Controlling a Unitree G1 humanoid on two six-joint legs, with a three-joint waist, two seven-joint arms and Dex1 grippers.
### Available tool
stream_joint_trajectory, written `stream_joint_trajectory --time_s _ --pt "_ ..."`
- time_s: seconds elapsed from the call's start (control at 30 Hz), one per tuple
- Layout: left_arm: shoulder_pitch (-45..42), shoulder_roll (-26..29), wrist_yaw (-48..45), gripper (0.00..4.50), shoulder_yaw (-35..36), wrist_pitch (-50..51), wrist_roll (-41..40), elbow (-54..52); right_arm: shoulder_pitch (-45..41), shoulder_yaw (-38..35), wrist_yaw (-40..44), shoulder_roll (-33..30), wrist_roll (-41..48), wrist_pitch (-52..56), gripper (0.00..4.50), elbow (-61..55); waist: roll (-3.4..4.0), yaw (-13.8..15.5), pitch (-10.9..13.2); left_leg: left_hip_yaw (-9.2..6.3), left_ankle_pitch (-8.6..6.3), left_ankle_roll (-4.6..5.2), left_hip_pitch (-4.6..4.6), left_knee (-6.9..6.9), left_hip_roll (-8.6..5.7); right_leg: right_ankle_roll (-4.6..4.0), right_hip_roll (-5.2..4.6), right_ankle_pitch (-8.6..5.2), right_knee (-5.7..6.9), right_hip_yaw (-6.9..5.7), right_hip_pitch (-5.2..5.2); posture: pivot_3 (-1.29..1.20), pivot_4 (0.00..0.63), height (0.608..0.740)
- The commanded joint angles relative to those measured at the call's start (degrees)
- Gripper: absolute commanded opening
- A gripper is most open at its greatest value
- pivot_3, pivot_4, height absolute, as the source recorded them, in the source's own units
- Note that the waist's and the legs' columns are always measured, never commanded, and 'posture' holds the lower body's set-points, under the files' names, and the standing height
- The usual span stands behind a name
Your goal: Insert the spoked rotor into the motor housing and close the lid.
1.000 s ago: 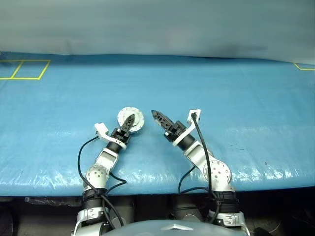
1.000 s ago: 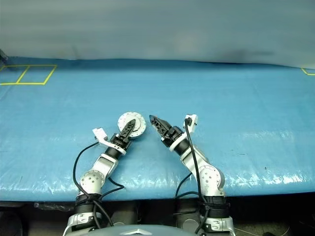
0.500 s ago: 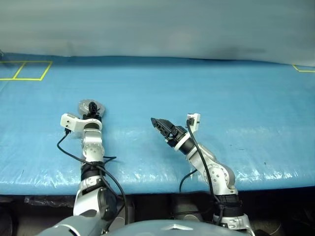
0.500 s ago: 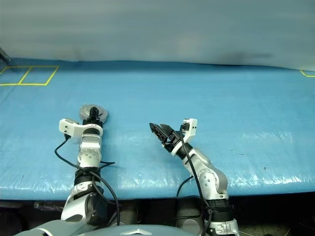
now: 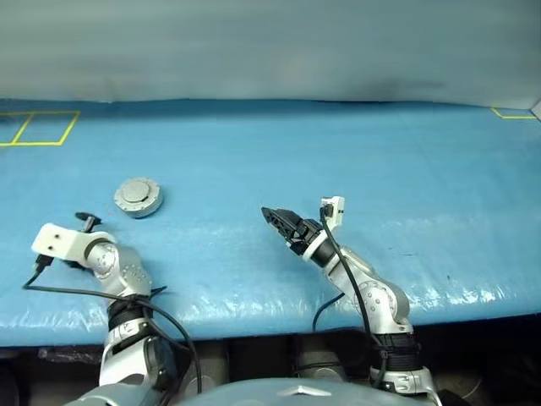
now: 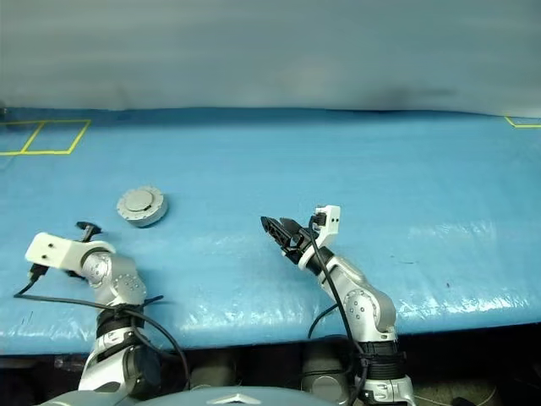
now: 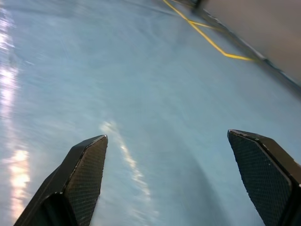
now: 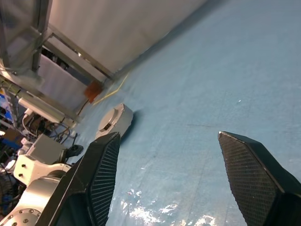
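Note:
A round grey motor housing [image 5: 139,196] lies flat on the blue table at the left, with the lid's plain grey face [image 6: 141,203] on top. The spoked rotor is hidden. My left gripper [image 5: 83,222] is nearer the table's front edge and left of the housing, apart from it; in the left wrist view the left gripper [image 7: 167,136] is open and empty. Mid-table, my right gripper [image 5: 275,218] hovers open and empty, pointing left. In the right wrist view the housing [image 8: 114,122] lies well beyond the fingers [image 8: 101,169].
The blue sheet [image 5: 380,161] covers the whole table. Yellow tape squares [image 5: 38,127] mark the far left corner, and a yellow corner mark [image 5: 507,112] sits at the far right. A grey wall runs behind the table.
My left gripper carried the closed housing from the middle to the left, let it go on the table and pulled back to the left, open. The right gripper barely moved.

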Motion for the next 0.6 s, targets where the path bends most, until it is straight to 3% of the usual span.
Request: stream_joint_trajectory --time_s 0.03,0.17,0.2,0.27,0.37,0.47,0.6 --pt "0.33 -0.85 -3.83 4.47 -6.29 -1.95 4.89 -8.42 -1.00 0.43 1.62 -0.11 -3.02 -5.59 3.54 -1.96 -0.04 1.09 0.01 -0.08 0.01 -0.01 -0.19 0.12 -0.04 -0.13 0.00 -0.07 -0.07 -0.06 -0.05 0.00 0.150 0.740" --pt "2.20 1.26 -34.53 4.47 -24.35 -2.26 2.38 -18.00 -0.88 1.99 7.31 -5.24 -13.69 -20.70 3.54 -2.06 -0.08 2.11 0.04 -0.15 0.03 0.02 -0.69 0.56 -0.25 0.05 -0.16 0.06 -0.20 -0.11 -0.15 0.00 0.150 0.740" --pt "3.85 2.44 -44.04 4.47 -29.05 2.34 -2.11 -21.58 -0.83 2.06 8.01 -6.86 -15.18 -22.01 3.54 -1.69 -0.08 1.95 0.03 -0.13 0.05 0.06 -0.67 0.57 -0.37 0.09 -0.29 0.08 -0.24 -0.09 -0.13 0.00 0.150 0.740" --pt "6.84 7.56 -57.57 4.47 -38.83 9.35 -2.38 -25.60 -0.97 1.92 10.04 -10.92 -17.34 -22.67 3.54 -0.24 -0.02 1.29 0.00 0.03 0.02 0.13 -0.63 0.56 -0.40 0.12 -0.42 0.10 -0.31 -0.03 -0.08 0.00 0.150 0.740" --pt "9.02 12.53 -64.93 4.47 -46.62 16.25 0.79 -26.37 -1.88 0.87 9.03 -15.20 -18.12 -17.30 3.54 1.58 0.12 -0.22 -0.02 0.23 -0.01 0.20 -0.40 0.29 -0.30 0.01 -0.40 0.03 -0.27 0.09 -0.12 0.00 0.150 0.740" --pt "10.20 14.64 -68.74 4.47 -49.15 17.56 3.04 -24.91 -2.70 2.70 8.49 -18.87 -22.65 -16.55 3.54 1.96 0.05 -1.01 0.05 0.29 -0.01 0.20 -0.48 0.06 0.02 -0.28 -0.09 -0.12 0.06 0.12 -0.62 0.00 0.150 0.740" --pt "11.11 16.68 -72.71 4.47 -49.87 15.22 5.92 -24.53 -1.95 4.62 13.57 -21.74 -22.29 -15.53 3.54 -0.19 0.03 -0.92 0.09 0.15 0.00 0.21 -0.45 0.01 0.13 -0.65 0.12 -0.49 0.75 0.09 -0.91 0.00 0.150 0.740"
